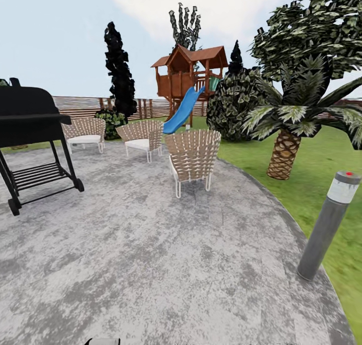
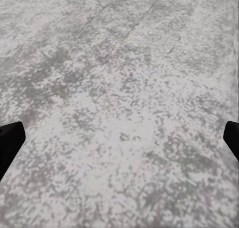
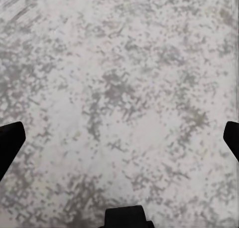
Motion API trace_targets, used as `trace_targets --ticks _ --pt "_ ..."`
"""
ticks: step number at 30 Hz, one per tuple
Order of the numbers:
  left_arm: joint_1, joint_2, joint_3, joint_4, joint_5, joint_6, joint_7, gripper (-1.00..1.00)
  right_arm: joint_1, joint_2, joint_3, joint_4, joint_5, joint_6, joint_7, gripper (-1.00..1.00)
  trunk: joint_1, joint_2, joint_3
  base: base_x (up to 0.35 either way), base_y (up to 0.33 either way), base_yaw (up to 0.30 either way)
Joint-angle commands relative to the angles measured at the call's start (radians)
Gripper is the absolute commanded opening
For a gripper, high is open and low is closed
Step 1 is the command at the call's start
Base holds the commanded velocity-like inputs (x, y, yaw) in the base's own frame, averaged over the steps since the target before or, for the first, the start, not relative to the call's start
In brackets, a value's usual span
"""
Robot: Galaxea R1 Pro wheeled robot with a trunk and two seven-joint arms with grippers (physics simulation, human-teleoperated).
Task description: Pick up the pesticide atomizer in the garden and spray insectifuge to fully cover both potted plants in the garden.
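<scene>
Mottled grey paved patio (image 1: pixel 151 264) spans the foreground, open up to three woven wicker chairs (image 1: pixel 192 159). Its curved right edge meets green lawn (image 1: pixel 322 169) by a grey bollard light (image 1: pixel 329 224). Left pincer (image 2: pixel 119 143) and right pincer (image 3: pixel 119 143): fingers spread wide, holding nothing, above paving.

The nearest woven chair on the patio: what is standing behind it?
Behind the nearest woven chair stand a blue slide and a brown wooden playhouse, with the slat fence further back. The slide's lower end can be seen just above the chair's top-left corner.
</scene>
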Motion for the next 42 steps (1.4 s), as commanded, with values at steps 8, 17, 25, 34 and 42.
trace_targets --ticks 8,17,25,34,42 --pt "0.000 0.000 0.000 0.000 0.000 -0.003 0.000 1.00 0.000 0.000 -0.001 -0.001 -0.001 0.000 -0.001 1.00 0.031 -0.057 -0.026 0.000 0.000 -0.270" --pt "0.000 0.000 0.000 0.000 0.000 -0.003 0.000 1.00 0.000 0.000 -0.001 -0.001 -0.001 0.000 -0.001 1.00 0.065 -0.120 -0.054 0.000 0.000 -0.270" --pt "0.000 0.000 0.000 0.000 0.000 -0.003 0.000 1.00 0.000 0.000 -0.001 -0.001 -0.001 0.000 -0.001 1.00 0.096 -0.176 -0.079 0.000 0.000 -0.270" --pt "0.000 0.000 0.000 0.000 -0.001 -0.004 0.000 1.00 0.000 0.000 -0.001 -0.001 -0.001 0.000 -0.001 1.00 0.119 -0.218 -0.098 0.000 0.000 -0.270" --pt "0.000 0.000 0.000 0.000 -0.001 -0.003 0.000 1.00 0.000 0.000 -0.001 -0.001 -0.001 0.000 -0.001 1.00 0.119 -0.218 -0.098 0.000 0.000 -0.270"
